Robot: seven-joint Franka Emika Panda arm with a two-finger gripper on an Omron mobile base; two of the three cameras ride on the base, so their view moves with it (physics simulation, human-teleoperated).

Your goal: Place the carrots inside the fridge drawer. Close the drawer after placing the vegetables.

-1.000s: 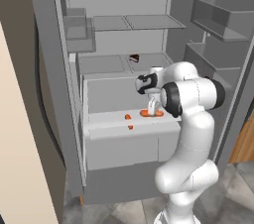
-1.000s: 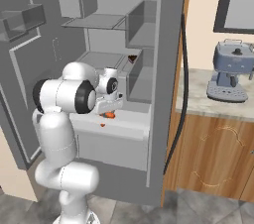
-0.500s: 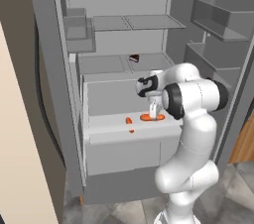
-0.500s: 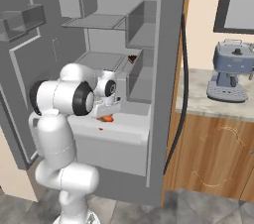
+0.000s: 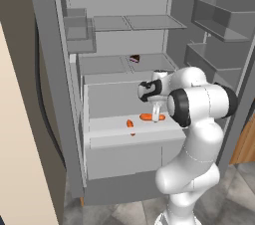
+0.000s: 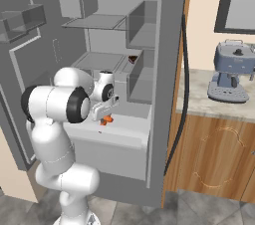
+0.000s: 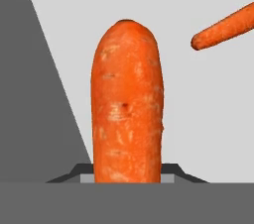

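The fridge drawer (image 5: 130, 141) is pulled out, a wide pale grey bin with a white rim (image 6: 121, 140). My gripper (image 5: 156, 115) reaches down into it and is shut on one orange carrot (image 5: 147, 117), which fills the middle of the hand view (image 7: 127, 104) lengthwise between the jaws. The other carrot (image 5: 130, 124) lies loose on the drawer floor just to the left, and its tip shows at the upper right of the hand view (image 7: 225, 28). From the right side, the carrots (image 6: 106, 119) show just under my hand (image 6: 107, 108).
Grey shelves (image 5: 134, 22) sit above the drawer, with a small dark item (image 5: 134, 58) on one. Door bins (image 5: 219, 20) hang on the open right door. A blue-grey coffee machine (image 6: 231, 72) stands on the counter over wooden cabinets (image 6: 219, 159).
My hand has moved back toward me along with the drawer, the carrot still in its grip. The loose carrot has moved a little toward the front with the drawer.
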